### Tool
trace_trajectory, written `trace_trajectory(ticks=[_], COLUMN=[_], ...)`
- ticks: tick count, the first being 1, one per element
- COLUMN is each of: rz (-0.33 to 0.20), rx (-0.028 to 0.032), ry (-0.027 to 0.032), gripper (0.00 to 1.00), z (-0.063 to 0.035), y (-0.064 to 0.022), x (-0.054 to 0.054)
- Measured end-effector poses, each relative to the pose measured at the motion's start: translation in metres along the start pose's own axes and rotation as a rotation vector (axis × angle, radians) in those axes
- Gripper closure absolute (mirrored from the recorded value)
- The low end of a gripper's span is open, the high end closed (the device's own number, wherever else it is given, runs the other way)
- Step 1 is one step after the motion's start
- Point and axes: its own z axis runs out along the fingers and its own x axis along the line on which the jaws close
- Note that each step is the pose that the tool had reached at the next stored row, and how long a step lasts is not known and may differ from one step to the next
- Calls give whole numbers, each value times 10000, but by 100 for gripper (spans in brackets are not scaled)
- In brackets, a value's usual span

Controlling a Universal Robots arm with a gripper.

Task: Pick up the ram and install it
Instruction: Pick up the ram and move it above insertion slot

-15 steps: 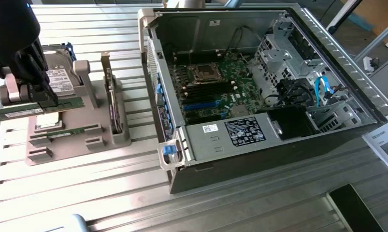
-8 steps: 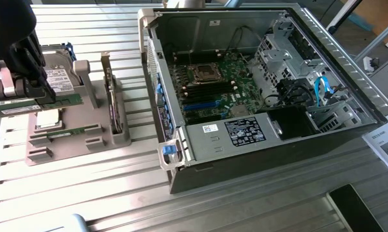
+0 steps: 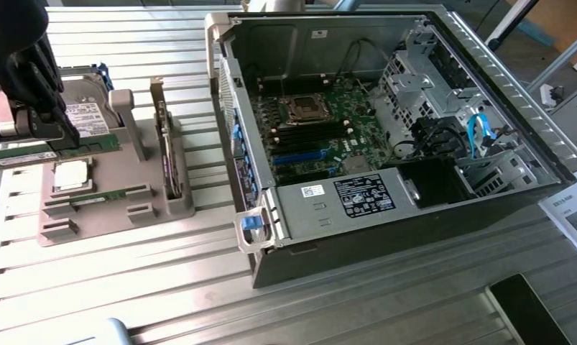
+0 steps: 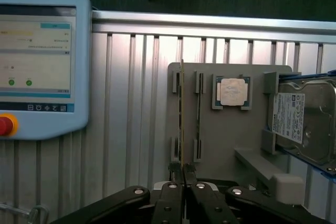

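My gripper [image 3: 29,138] hangs at the exterior view's left, above the grey parts holder [image 3: 125,215], and is shut on the ram [image 3: 53,154], a long thin green stick held level well above the holder. In the wrist view the fingers [image 4: 172,190] pinch the ram [image 4: 181,114], seen edge-on, over the holder's outer slot. A second green stick [image 3: 106,194] lies in the neighbouring slot [image 4: 198,111]. The open computer case [image 3: 518,93] stands to the exterior view's right, its motherboard [image 3: 312,133] with black memory slots exposed.
The holder also carries a CPU [image 4: 232,92], a hard drive [image 4: 304,124] and an upright card with a metal bracket [image 3: 164,144]. A teach pendant [image 4: 37,61] lies left of the holder in the wrist view. The case's power supply [image 3: 351,198] sits beside the motherboard. Papers [image 3: 575,215] lie at the table's edge.
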Motion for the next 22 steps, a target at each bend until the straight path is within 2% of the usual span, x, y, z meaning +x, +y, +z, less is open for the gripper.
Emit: trace_trajectory(ticks=[13,19,22], rz=[0,0,0], rx=[-1,-2,-1], ry=[1,1,1], gripper=[88,88,88], z=[-2,-2,-1], y=[-1,-60,-120], x=[0,3,6])
